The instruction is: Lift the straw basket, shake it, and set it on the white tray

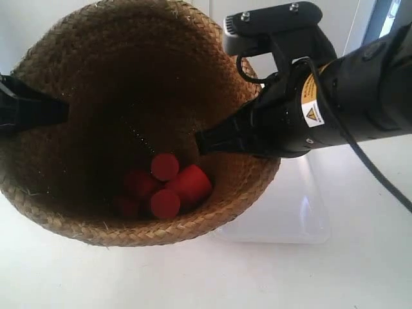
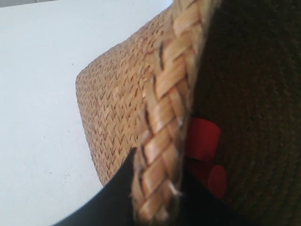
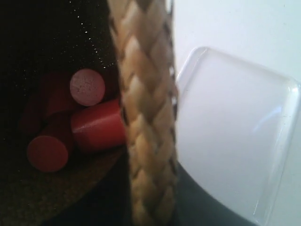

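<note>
- The straw basket hangs between two arms. It is tipped so that its dark inside faces the exterior camera, and it appears to be clear of the table.
- The left hand is closed on the braided rim, with one black finger on the outer wall and the other inside.
- The right hand is clamped on the rim in the same way. The tray shows just past the rim in its wrist view, so it is probably the arm at the exterior view's right, on the side opposite the other hand.
- Gripping opposite sides of the rim likely keeps the wide, soft basket balanced and stops it from swinging or folding while it is shaken.
- The white tray lies flat on the table, partly hidden below and behind the basket's edge. The basket is not on it yet, so that step is judged still to come.
- The red cylinders have gathered in the lowest part of the tilted bottom, touching each other. That is where loose pieces would roll.
- Count: one basket, one tray and two hands.
- At least four red cylinders can be told apart. There may be a fifth in the shadow, but that is not certain.
</note>
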